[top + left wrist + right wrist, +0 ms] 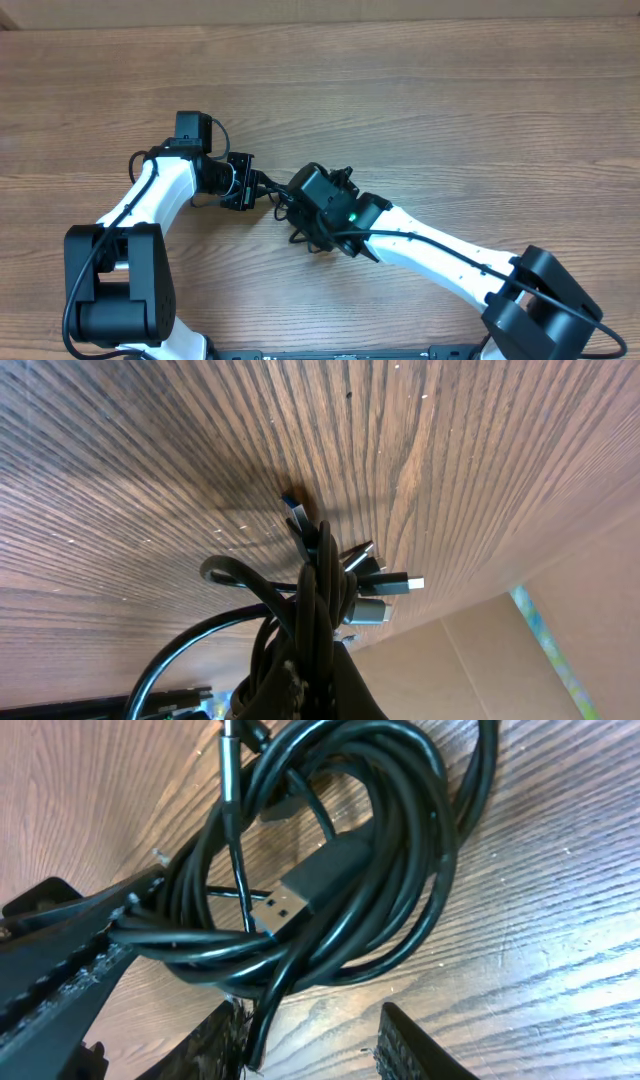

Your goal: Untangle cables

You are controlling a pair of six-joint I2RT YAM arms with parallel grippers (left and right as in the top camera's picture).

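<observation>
**A:** Where's the task thing?

**B:** Bunch of thin black flexible cables (435, 840), wound in a tight coil. It's mid brown wood-grain table (420, 90), right between the two arms.

**A:** Jaws?

**B:** Left gripper (248, 188) is clenched on one side of the coil. In its wrist view the strands rise out of it, with small silver-tipped plugs (385, 582) poking out at the far end. Right gripper (315, 1040) has its jaws apart with a strand between them and nothing grasped. The coil's nearest loop sits just beside its fingertips.

**A:** How will it handle?

**B:** Light and limp, I'd guess. The loops will likely sag and drag each other along. The jacket looks smooth, so it could slide through a weak pinch. The plugs are the only rigid bits, and they snag. One black plug with a silver tip (300, 895) lies across the inside of the coil.

**A:** Where to take hold?

**B:** Probably one outer strand, or that plug body, away from the left clamp. Pinching the whole bundle likely just tightens it.
</observation>
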